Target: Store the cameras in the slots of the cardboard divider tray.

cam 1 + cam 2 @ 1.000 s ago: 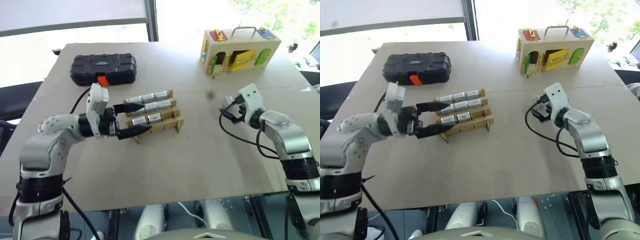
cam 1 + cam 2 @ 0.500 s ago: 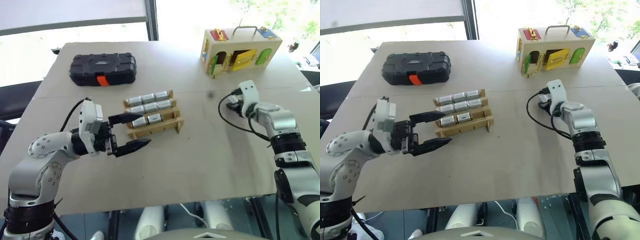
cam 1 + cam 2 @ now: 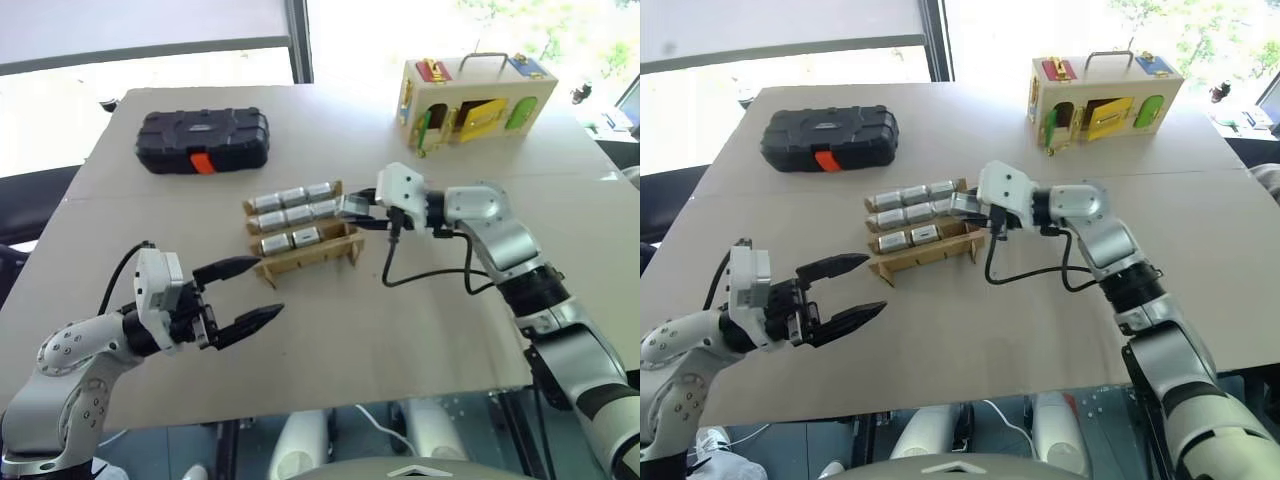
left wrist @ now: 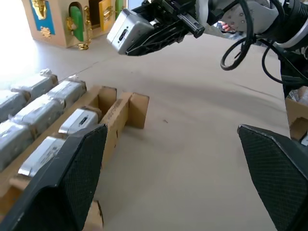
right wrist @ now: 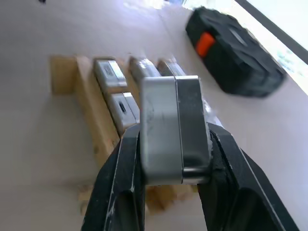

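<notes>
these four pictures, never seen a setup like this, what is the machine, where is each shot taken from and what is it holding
It is a humanoid robot with two arms, each ending in a gripper of two black fingers. Two pictures come from a camera pair on its head, looking down over a tan table. The other two come from a small camera on each wrist, looking along that gripper's fingers.

On the table stands a light brown cardboard divider tray with three rows of slots, holding eight small silver-grey boxy cameras. Behind it lie a black plastic case with an orange latch and a pale wooden box with coloured doors.

The right gripper is shut on a ninth silver-grey camera, held just by the tray's right end. The left gripper hangs open in front of the tray, holding nothing.
</notes>
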